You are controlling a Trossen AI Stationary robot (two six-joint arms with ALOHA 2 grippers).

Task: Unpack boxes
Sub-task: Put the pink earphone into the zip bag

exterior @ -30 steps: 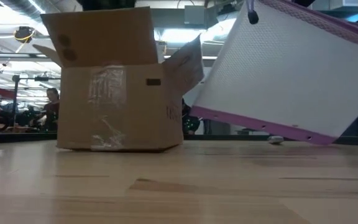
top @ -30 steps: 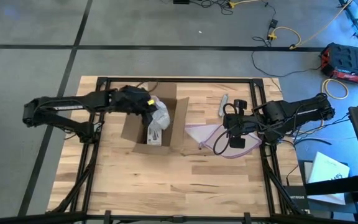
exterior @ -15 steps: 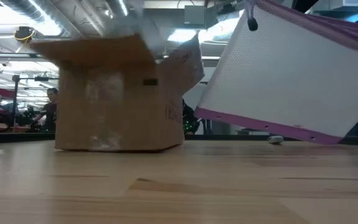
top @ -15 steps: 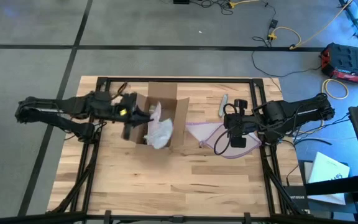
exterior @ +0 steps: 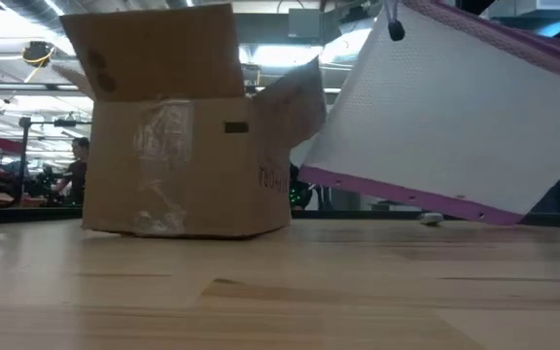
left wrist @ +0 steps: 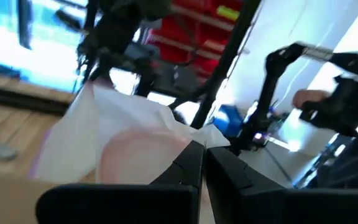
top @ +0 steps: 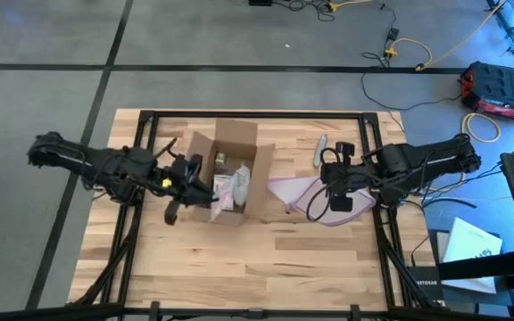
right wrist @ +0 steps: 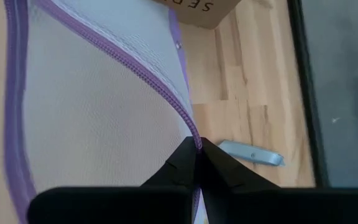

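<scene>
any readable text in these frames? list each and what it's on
"SE..." in black, cut off by the picture's edge: on the brown cardboard box, right wrist view.
Reddish print on the box's side, low view: too blurred to read.
Print on the white packet in the box: too small to read.

A plain brown box (top: 233, 169) with black lettering is seen; beside the box, a clear white bag (top: 303, 194) is edged in purple, on a pale wood-grained table (top: 266, 259).

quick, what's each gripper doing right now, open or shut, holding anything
Left gripper: shut, by the box; it holds white wrapping.
Right gripper: shut on the bag's purple zip edge.
</scene>
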